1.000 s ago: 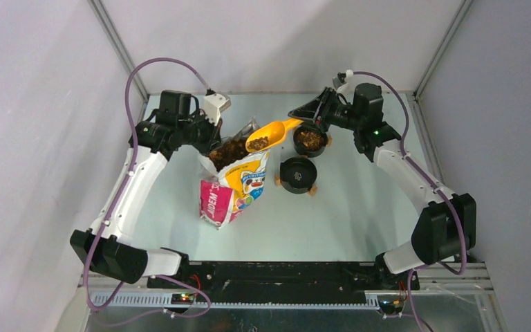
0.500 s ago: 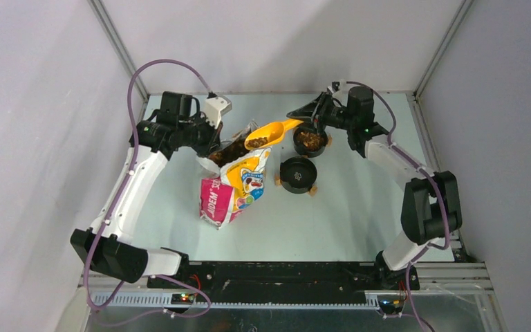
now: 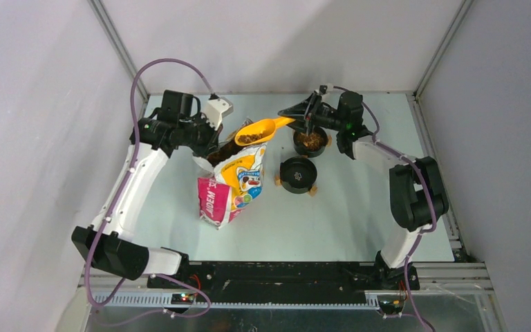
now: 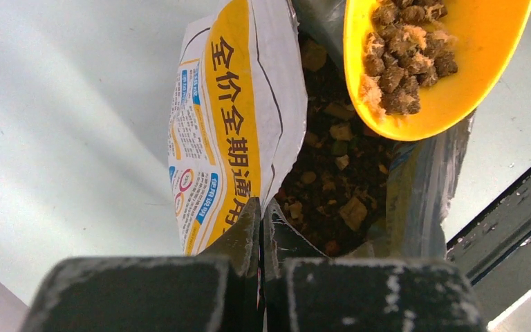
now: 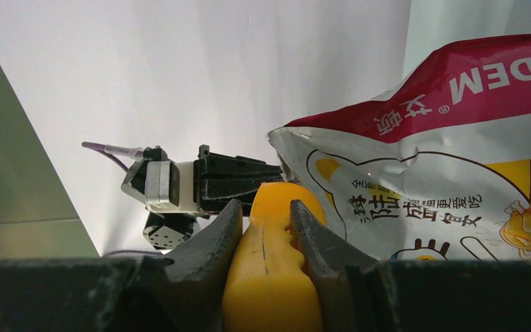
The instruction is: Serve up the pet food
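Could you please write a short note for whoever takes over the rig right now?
Left gripper: shut on the rim of the food bag, holding its mouth open.
Right gripper: shut on the handle of the yellow scoop, which hangs over the bag's mouth, loaded with pet food.
Done: the far bowl holds pet food.
Left: the near bowl is empty; this scoopful probably goes there.

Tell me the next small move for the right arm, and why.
Probably swing the scoop, kept level, over to the empty bowl. The right end effector grips its handle, it carries pet food above the open bag, and the far bowl already holds some.
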Motion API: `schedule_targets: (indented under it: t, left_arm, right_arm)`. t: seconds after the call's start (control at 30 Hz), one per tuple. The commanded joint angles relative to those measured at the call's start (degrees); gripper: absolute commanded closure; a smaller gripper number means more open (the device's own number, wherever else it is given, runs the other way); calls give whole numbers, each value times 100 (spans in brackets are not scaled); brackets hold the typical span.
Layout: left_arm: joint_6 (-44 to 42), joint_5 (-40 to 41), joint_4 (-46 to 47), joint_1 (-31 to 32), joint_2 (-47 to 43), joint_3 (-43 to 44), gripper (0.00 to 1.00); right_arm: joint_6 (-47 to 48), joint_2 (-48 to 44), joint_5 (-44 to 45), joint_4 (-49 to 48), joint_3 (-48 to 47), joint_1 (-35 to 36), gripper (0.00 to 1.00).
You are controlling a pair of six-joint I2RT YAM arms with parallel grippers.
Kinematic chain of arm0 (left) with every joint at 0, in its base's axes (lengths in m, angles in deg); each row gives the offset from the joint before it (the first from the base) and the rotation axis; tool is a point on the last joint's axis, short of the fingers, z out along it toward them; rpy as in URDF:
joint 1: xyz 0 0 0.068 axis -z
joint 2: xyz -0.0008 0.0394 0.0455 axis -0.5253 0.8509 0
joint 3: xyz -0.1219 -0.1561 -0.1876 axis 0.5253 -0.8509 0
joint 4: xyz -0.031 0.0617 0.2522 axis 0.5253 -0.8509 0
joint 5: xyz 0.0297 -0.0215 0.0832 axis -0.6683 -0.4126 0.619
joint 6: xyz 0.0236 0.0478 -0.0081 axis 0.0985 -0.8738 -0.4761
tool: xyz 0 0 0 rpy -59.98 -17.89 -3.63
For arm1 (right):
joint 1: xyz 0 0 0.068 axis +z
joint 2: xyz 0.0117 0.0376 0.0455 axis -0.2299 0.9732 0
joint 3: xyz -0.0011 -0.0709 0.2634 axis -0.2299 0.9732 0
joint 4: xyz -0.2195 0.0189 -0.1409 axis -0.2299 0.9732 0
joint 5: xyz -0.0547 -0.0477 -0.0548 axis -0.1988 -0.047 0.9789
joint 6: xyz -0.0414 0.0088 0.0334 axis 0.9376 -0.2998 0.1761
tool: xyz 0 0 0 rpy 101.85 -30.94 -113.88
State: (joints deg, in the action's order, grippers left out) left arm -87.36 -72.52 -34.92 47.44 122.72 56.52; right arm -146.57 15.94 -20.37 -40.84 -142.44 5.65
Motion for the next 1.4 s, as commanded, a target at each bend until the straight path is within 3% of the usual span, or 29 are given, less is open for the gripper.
schedule_targets:
  t: [0.0, 0.57, 0.9, 1.37]
  left_arm:
    - [-117, 157, -132, 36, -255, -69, 100]
    - [239, 157, 20, -27, -425, -283, 100]
    - [364, -29, -10, -28, -754, -271, 100]
    - [487, -253, -29, -27, -1119, -293, 100]
  right_arm:
    - [-64, -240, -108, -442, 25, -68, 100]
    - [387, -1436, -199, -588, 1381, -1604, 100]
    - [2498, -2103, 123, 643, 2147, -2377, 100]
    - [5274, -2397, 1389, 2465, 2073, -2194, 100]
